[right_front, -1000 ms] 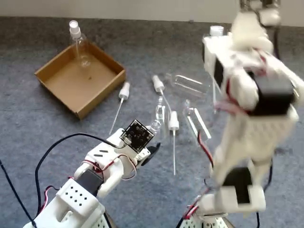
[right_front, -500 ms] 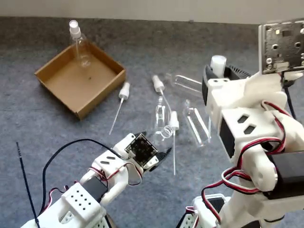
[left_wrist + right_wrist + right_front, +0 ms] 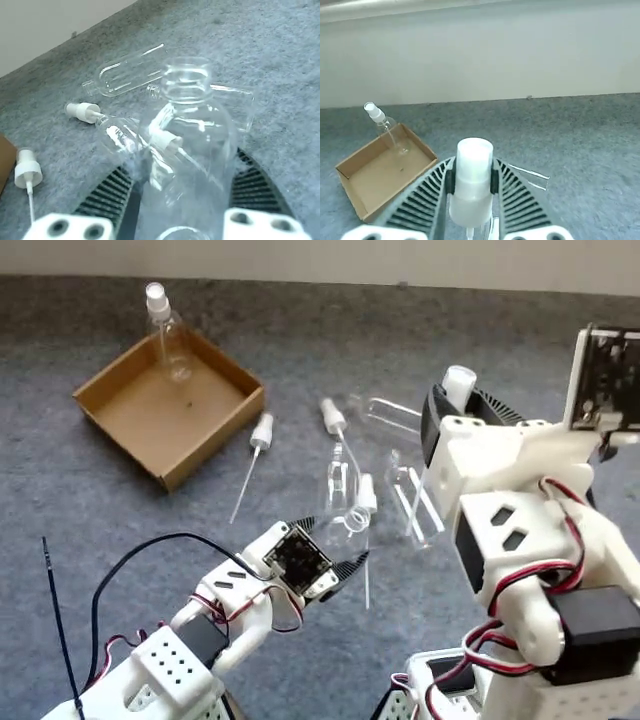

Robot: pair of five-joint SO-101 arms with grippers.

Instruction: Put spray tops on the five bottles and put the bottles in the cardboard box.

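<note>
Grey carpet-like covering on the desk, with a pale wall behind.

- **Cardboard box:** far left, open side up. One capped bottle stands at its far corner, so one of five looks done.
- **Left jaws:** clamped on a clear uncapped bottle, low over the desk. The neck is turned up and away, presumably to offer the opening.
- **Right jaws:** raised well above the desk and closed on a white spray top. Its tube points down, seemingly ready to feed into that neck.
- **Loose, between the arms and the box:** three bare bottles lying flat, and near them three loose spray tops, awaiting their turn.
- **Step, as judged:** bringing top to neck. Lining up the thin tube is the likely difficulty.
</note>
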